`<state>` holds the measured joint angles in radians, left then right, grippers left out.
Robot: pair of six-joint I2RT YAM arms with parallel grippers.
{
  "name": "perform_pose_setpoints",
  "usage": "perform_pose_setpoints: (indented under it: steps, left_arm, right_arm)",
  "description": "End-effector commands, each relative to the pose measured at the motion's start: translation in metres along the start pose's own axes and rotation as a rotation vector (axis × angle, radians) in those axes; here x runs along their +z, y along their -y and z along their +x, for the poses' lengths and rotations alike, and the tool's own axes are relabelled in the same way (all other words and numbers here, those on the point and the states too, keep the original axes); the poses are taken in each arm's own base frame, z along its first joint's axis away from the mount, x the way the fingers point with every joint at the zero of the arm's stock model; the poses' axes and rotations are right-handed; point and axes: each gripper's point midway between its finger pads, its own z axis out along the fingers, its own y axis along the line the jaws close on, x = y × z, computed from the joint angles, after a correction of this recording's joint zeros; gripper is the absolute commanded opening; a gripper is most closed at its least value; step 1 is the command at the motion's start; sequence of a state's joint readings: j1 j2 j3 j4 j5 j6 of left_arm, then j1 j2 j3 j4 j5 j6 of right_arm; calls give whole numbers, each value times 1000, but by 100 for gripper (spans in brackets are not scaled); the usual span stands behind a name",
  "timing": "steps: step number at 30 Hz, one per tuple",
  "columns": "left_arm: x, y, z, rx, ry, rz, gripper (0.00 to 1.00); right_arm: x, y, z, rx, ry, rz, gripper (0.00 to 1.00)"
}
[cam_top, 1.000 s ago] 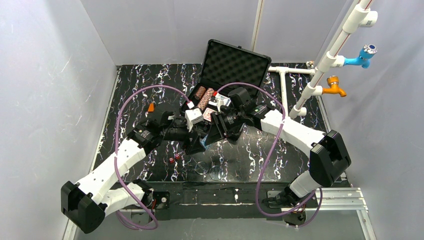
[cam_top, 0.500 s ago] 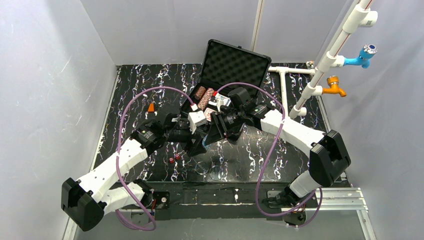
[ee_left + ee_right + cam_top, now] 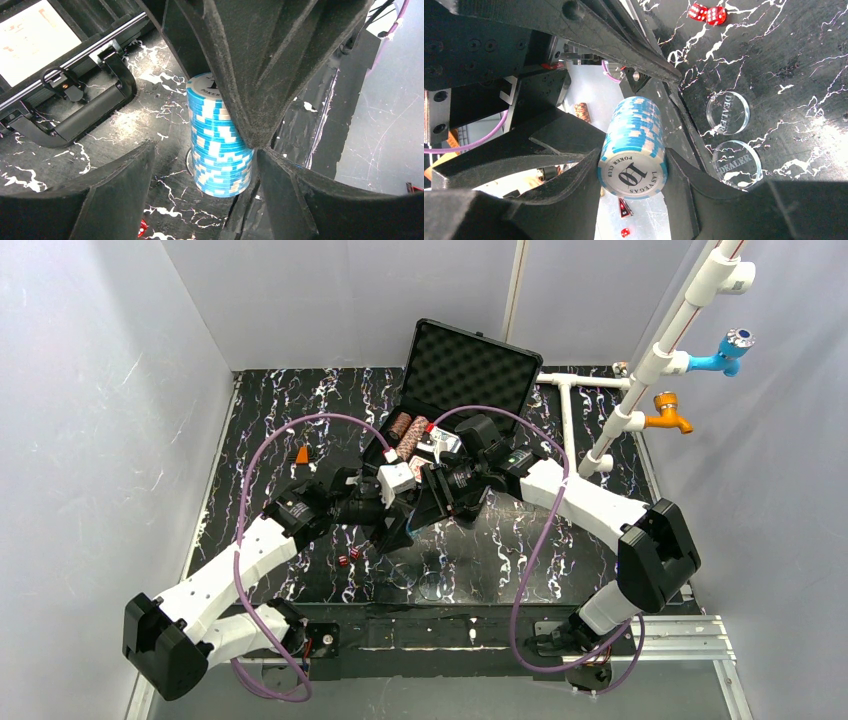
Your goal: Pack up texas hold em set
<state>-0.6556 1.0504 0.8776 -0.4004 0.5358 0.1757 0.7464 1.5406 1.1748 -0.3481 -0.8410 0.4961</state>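
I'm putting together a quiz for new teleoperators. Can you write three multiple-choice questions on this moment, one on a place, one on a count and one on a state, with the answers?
1. Where is the blue chip stack?
A. Inside the case
B. Lying loose, touched by nothing
C. Clamped in the right gripper

2. How many clear dealer buttons lie on the table?
A. Two
B. One
C. Four

3. How does the case lid stand?
A. Shut and latched
B. Open, raised up
C. Taken off

Answers:
1 C: in the right wrist view, its jaws press both sides of the stack.
2 A: two discs marked DEALER lie side by side.
3 B: in the top view, the foam-lined lid stands raised.
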Motion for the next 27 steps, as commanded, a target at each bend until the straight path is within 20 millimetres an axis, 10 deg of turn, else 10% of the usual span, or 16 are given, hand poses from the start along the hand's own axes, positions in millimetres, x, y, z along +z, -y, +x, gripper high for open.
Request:
perform_pose_setpoints:
  steps: [1, 17, 27]
  left_arm:
    - [2, 1, 5, 2, -18, 3, 74]
    - [2, 7, 3, 6, -13, 32, 57]
    - [3, 7, 1, -2, -14, 37, 0]
  right_arm:
    - [-8, -31, -16, -71, 29, -85, 1]
    - [-8, -33, -17, -70, 31, -97, 1]
    - [-8, -36, -17, -79, 33, -111, 20]
